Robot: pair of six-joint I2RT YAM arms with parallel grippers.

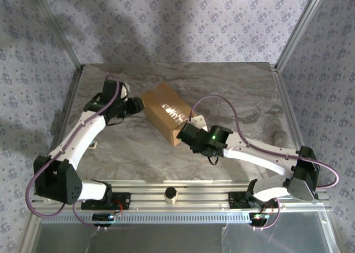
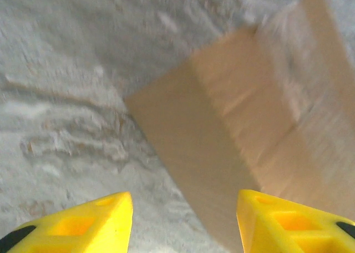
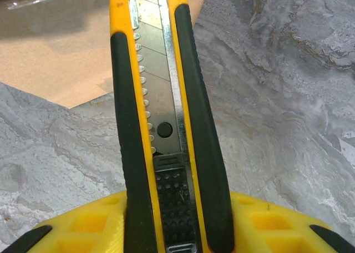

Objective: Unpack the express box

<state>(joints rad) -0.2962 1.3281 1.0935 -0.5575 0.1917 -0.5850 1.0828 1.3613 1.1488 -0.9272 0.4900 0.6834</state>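
The left arm (image 1: 83, 133) reaches up toward 12 o'clock and bends in to the middle. The left gripper (image 1: 135, 106) sits at the 9 o'clock side of the express box (image 1: 169, 113), very close to its corner. In the left wrist view, the left gripper (image 2: 184, 203) has its two yellow fingers (image 2: 102, 219) apart. Nothing is pinched between them. The express box (image 2: 233, 125) is just ahead, toward 1 o'clock, and its low edge runs down near the right-hand finger. This view is a bit blurry.

The express box is brown and lies flat on the gray stone table (image 1: 238, 92), near the middle. Its long side runs from 10 o'clock to 4 o'clock. There is shiny clear tape on its top.

The right gripper (image 1: 186, 133) is at the 4 o'clock end of the box, right up against it. In the right wrist view, the right gripper (image 3: 172, 222) is clamped tight on a yellow and black knife (image 3: 161, 97). The knife points to 12 o'clock, and its metal blade shows down the middle. The express box (image 3: 55, 59) is at 10 o'clock from the knife. I cannot tell if the blade tip touches the box.
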